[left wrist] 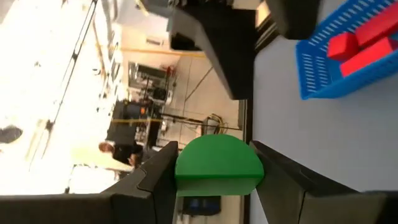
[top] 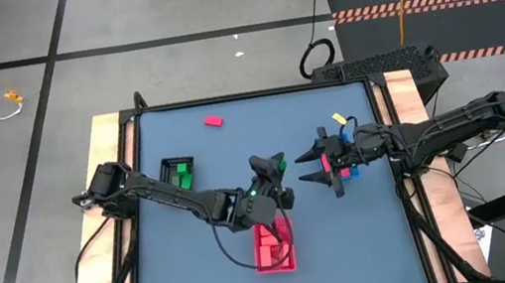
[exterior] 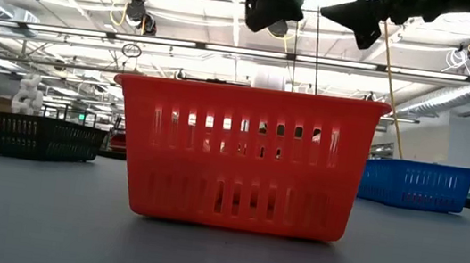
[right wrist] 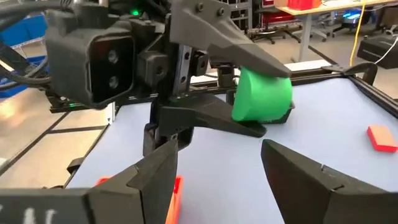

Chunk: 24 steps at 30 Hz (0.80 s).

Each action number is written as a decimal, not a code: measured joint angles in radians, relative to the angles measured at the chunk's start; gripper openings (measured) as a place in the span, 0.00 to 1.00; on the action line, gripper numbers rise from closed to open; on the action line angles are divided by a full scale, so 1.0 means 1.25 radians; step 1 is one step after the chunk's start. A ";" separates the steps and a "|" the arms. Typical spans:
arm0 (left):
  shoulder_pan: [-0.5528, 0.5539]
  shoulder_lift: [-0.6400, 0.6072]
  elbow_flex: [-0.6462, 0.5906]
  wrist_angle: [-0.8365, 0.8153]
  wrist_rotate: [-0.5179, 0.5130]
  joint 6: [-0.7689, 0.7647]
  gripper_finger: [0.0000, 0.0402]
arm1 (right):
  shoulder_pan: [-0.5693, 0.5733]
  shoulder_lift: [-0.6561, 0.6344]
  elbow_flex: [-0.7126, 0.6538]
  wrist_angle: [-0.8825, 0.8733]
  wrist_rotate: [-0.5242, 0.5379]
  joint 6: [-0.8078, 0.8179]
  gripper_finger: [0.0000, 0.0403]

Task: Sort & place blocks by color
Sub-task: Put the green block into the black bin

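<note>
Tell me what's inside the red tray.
The red tray holds several red blocks. The left claw, shut on a green block, hangs above it, covering the tray's far end.

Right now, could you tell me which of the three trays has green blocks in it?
The black tray, near the left arm's base; the red tray holds red blocks.

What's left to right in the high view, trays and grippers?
Black tray → red tray → left gripper, holding a green block → right gripper, open → blue tray
</note>
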 joint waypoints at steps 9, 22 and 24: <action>0.041 0.000 0.000 -0.025 -0.018 -0.132 0.46 | 0.000 0.000 0.000 -0.013 0.021 0.000 0.56; 0.113 0.000 0.000 -0.298 -0.124 -0.367 0.43 | 0.000 0.000 0.000 -0.019 0.023 -0.013 0.56; 0.129 -0.001 0.000 -0.365 -0.124 -0.436 0.43 | 0.000 0.000 0.000 -0.023 0.023 -0.013 0.56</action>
